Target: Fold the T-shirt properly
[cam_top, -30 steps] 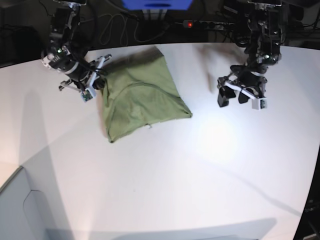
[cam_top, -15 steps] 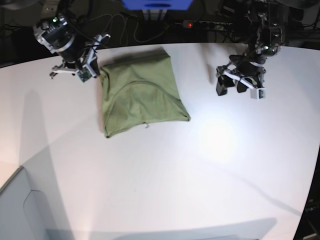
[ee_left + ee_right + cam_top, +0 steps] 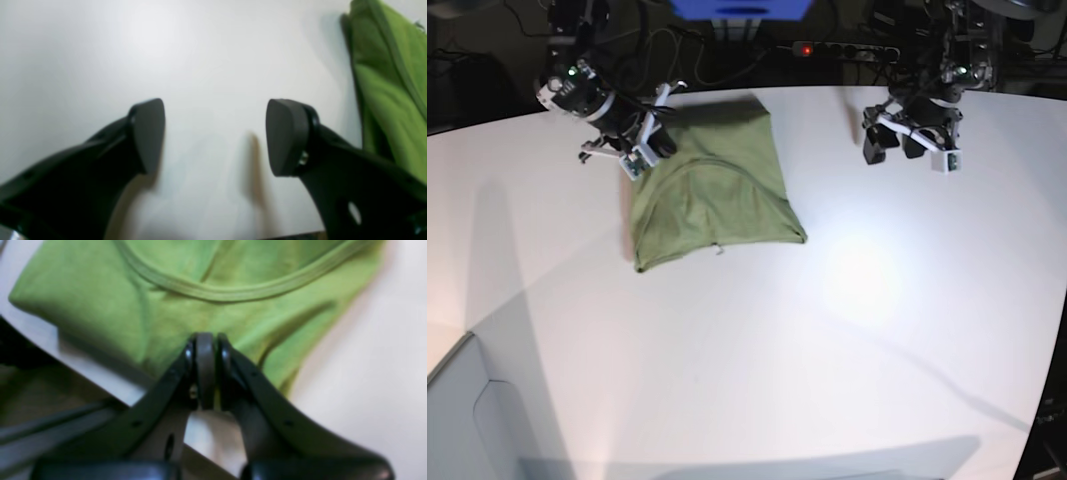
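The olive-green T-shirt (image 3: pixel 712 190) lies folded into a compact shape on the white table (image 3: pixel 827 350), at the back left. Its neckline seam (image 3: pixel 233 293) curves across the right wrist view. My right gripper (image 3: pixel 655 143) is shut, with its tips (image 3: pixel 205 340) at the shirt's far left edge (image 3: pixel 133 306). I cannot tell whether cloth is pinched between them. My left gripper (image 3: pixel 894 150) is open and empty over bare table (image 3: pixel 213 133), well to the right of the shirt. The shirt's edge (image 3: pixel 390 83) shows at the right of the left wrist view.
The table's far edge runs just behind both grippers. A power strip with a red light (image 3: pixel 805 48) and cables lie beyond it. A blue object (image 3: pixel 742 8) stands at the back centre. A grey panel (image 3: pixel 457 420) sits at the front left corner.
My right gripper moved from the shirt's left edge, a little up and back, to the shirt's far left edge. My left gripper moved back toward the table's far edge, still open.
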